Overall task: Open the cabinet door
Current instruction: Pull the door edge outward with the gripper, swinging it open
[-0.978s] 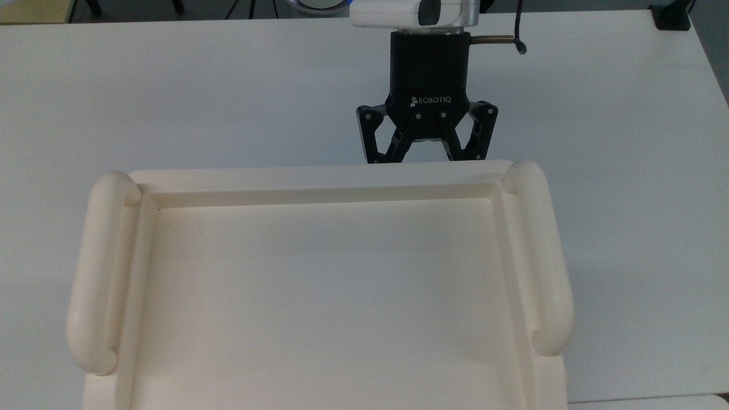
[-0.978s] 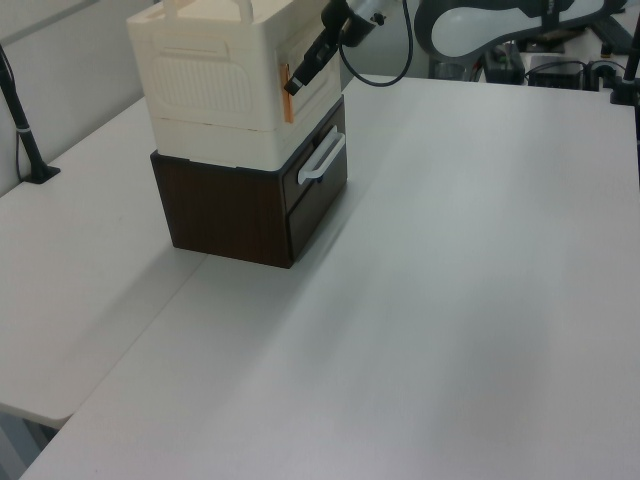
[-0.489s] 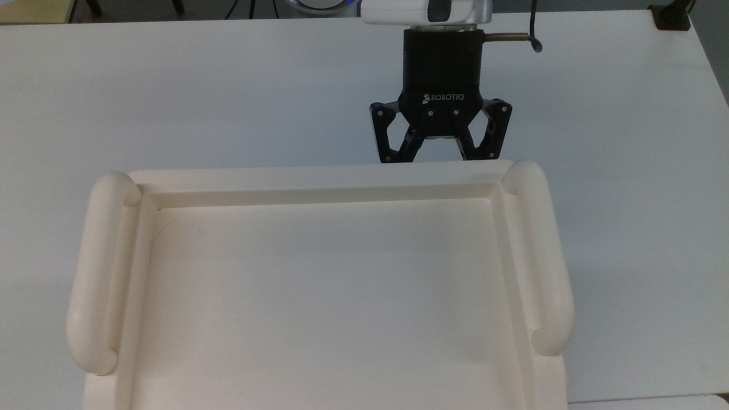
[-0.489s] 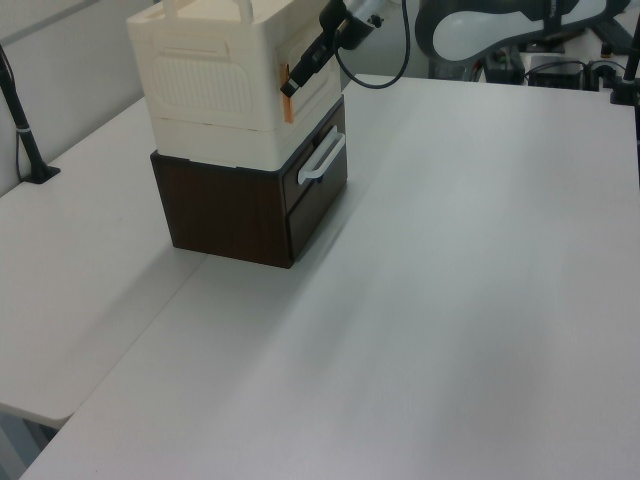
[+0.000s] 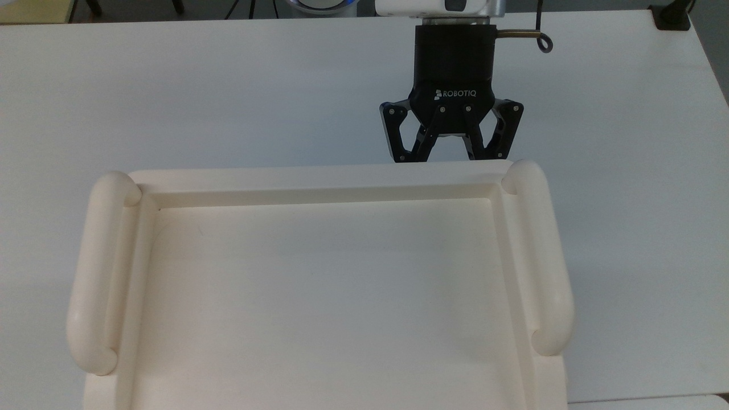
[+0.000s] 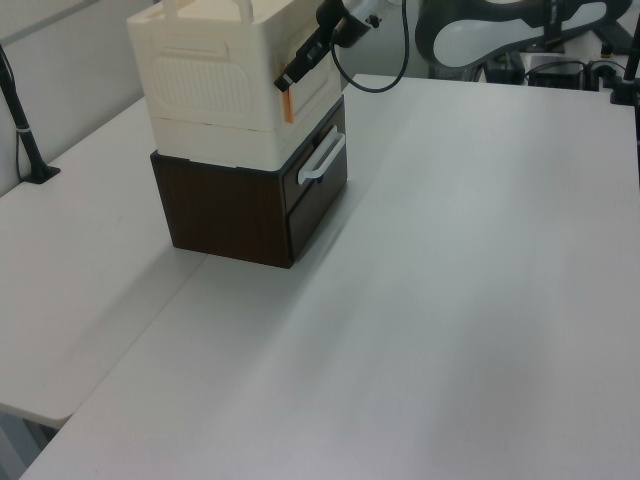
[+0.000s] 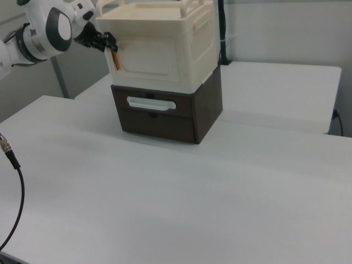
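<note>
The cream cabinet (image 5: 319,182) shows its recessed tray top with a tubular rail on each side. In the right view its door (image 7: 151,63) is the front panel, lying flush with the body, with an orange-brown fitting (image 7: 115,58) at the door's left edge. My black gripper (image 5: 453,155) is open in front of the cabinet's top front edge, towards the top view's right, and that edge hides its fingertips. The gripper (image 7: 110,42) reaches the fitting's upper end; I cannot tell whether it touches. In the left view the gripper (image 6: 286,80) overlaps the fitting's upper part.
The cabinet stands on a dark brown drawer unit (image 7: 165,118) with a white handle (image 7: 148,103). A white table (image 6: 450,300) spreads wide in front of it. A black cable (image 6: 375,80) loops off the arm, and a black post (image 6: 25,140) stands at the left view's left.
The gripper has slid toward the top view's right along the cabinet's front edge. In the left view its tip has come closer to the orange-brown fitting. The door has not moved.
</note>
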Action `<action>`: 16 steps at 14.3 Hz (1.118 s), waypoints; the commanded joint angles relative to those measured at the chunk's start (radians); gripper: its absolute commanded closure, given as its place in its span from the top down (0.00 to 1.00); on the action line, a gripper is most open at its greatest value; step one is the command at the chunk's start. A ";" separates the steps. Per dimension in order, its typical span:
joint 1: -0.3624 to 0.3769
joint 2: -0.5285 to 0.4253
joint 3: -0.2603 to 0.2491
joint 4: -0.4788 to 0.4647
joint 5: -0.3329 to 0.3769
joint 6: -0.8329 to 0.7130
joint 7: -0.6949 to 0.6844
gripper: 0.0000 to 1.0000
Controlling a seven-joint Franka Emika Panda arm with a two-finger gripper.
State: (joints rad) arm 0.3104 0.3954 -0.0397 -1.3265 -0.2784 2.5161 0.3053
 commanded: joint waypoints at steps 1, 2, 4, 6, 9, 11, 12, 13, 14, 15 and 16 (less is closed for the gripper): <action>0.009 0.013 -0.014 0.015 -0.025 0.020 0.031 0.47; 0.007 0.013 -0.014 0.013 -0.025 0.020 0.031 0.44; 0.003 0.013 -0.016 0.007 -0.027 0.020 0.029 0.38; -0.002 0.014 -0.016 0.007 -0.027 0.020 0.029 0.36; -0.005 0.013 -0.016 0.007 -0.025 0.018 0.028 0.31; -0.005 0.011 -0.016 0.006 -0.025 0.015 0.026 0.26; -0.007 0.010 -0.016 0.004 -0.024 0.012 0.023 0.25; -0.010 0.007 -0.016 0.004 -0.024 0.006 0.021 0.22; -0.017 0.003 -0.016 0.000 -0.022 0.003 0.021 0.19; -0.023 -0.001 -0.016 -0.017 -0.022 -0.012 0.021 0.18; -0.025 -0.009 -0.016 -0.022 -0.022 -0.031 0.020 0.16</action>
State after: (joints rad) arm 0.3021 0.3951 -0.0445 -1.3274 -0.2794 2.5142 0.3054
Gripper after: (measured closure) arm 0.793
